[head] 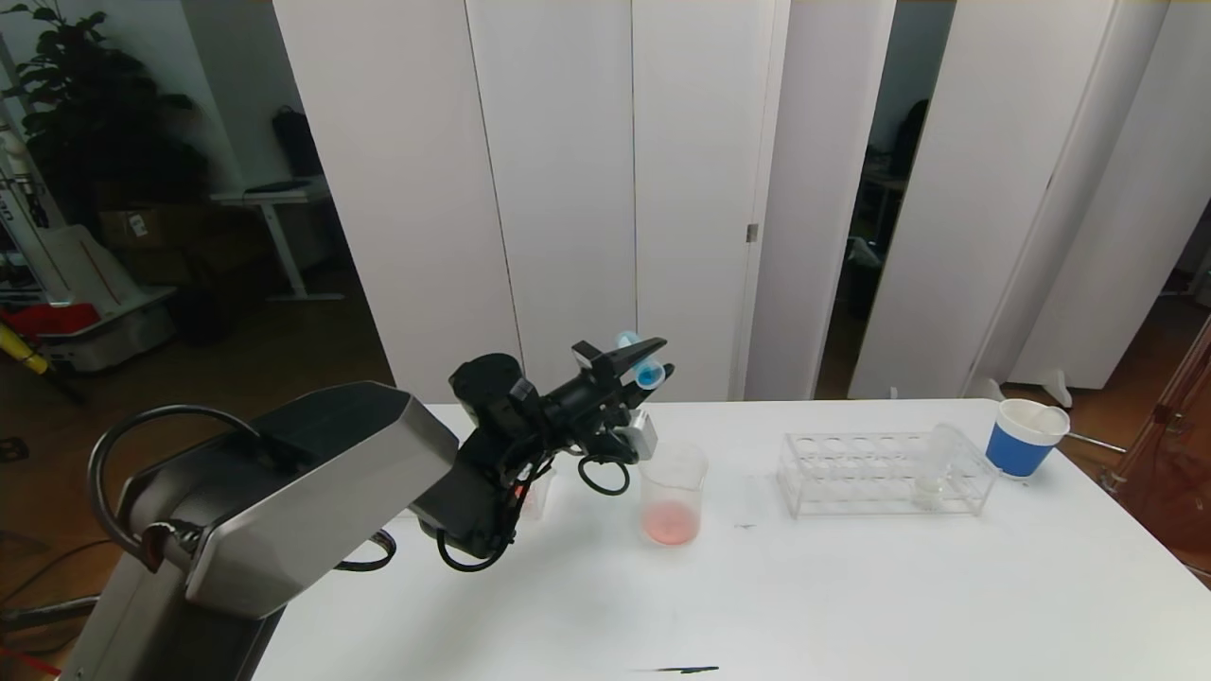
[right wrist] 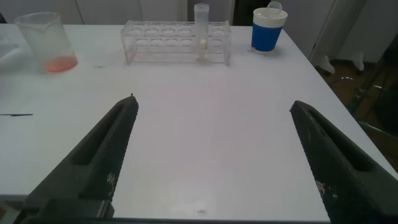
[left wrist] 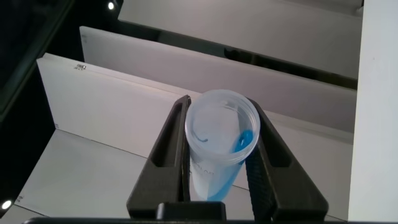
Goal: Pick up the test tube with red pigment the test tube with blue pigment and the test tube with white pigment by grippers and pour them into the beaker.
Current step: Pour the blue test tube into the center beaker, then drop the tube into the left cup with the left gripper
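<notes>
My left gripper is raised above and slightly left of the beaker, shut on the test tube with blue pigment. In the left wrist view the tube sits tilted between both fingers, with blue liquid at its bottom and a blue streak near its rim. The beaker holds pink-red liquid at its bottom. The test tube with white pigment stands upright in the clear rack. My right gripper hangs open and empty over the bare table near its front edge. I cannot make out the test tube with red pigment.
A blue paper cup with a white rim stands right of the rack, near the table's right edge. A clear, faintly pink thing shows partly behind my left arm. A dark mark lies near the table's front edge.
</notes>
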